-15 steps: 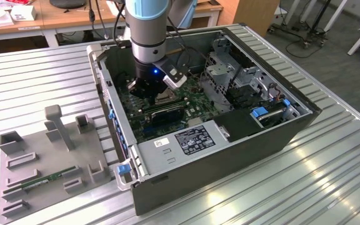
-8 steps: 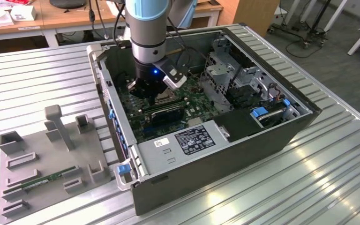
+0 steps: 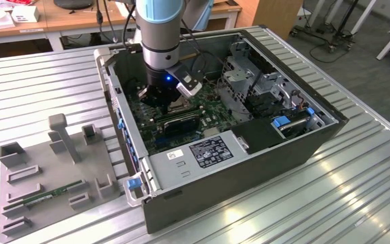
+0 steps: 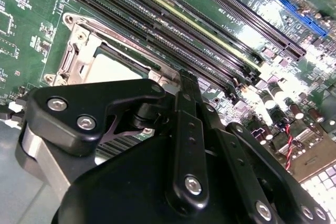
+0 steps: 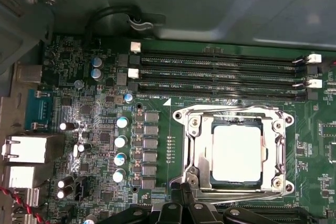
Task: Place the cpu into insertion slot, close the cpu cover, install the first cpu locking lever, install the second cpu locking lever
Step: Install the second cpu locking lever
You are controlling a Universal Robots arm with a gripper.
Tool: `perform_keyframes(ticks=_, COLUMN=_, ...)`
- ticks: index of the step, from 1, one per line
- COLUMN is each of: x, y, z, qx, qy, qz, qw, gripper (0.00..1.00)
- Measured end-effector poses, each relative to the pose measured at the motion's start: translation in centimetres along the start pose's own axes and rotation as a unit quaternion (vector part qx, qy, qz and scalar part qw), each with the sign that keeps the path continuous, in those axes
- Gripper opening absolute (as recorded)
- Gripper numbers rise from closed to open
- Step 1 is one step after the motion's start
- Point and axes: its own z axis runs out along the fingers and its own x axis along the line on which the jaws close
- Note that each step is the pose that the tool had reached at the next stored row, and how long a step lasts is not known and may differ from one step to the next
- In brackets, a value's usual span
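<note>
Silver-tan and flat, the small square cpu [image 5: 237, 150] lies seated in the black square insertion slot [image 5: 236, 183] on the green motherboard [image 5: 157, 145]. The thin silvery metal cpu cover [image 5: 234, 153], a frame with a large window, lies down around the chip, and wire locking levers [image 5: 231, 109] run along its edges; whether they are latched cannot be told. By its look the chip is light, rigid and fragile, best held by its edges, while the cover is stiff sheet metal, best pressed at its rim. In the first wrist view the black gripper [image 5: 181, 214] hangs just beside the near edge of the socket frame; its fingers are clenched on nothing. Long black memory slots [image 5: 220, 74] lie on the far side of the socket. In the exterior view the arm reaches down into the open grey computer case [image 3: 296, 147], with a grey fixture tray [image 3: 53, 178] at the exterior view's left.
</note>
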Motion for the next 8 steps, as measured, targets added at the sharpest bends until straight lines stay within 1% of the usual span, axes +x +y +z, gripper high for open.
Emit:
perform_keyframes(ticks=2, x=0.01, y=0.02, z=0.06, qx=-0.0012, qy=-0.0001, qz=0.0, qw=1.0, gripper=0.11)
perform_keyframes(ticks=3, x=0.02, y=0.05, z=0.14, qx=-0.003, qy=-0.0006, qz=0.0, qw=1.0, gripper=0.11)
perform_keyframes(ticks=6, x=0.07, y=0.04, z=0.18, qx=-0.005, qy=-0.0004, qz=0.0, qw=0.99999, gripper=0.11)
perform_keyframes(ticks=8, x=0.07, y=0.04, z=0.18, qx=-0.0054, qy=-0.0003, qz=0.0, qw=0.99999, gripper=0.11)
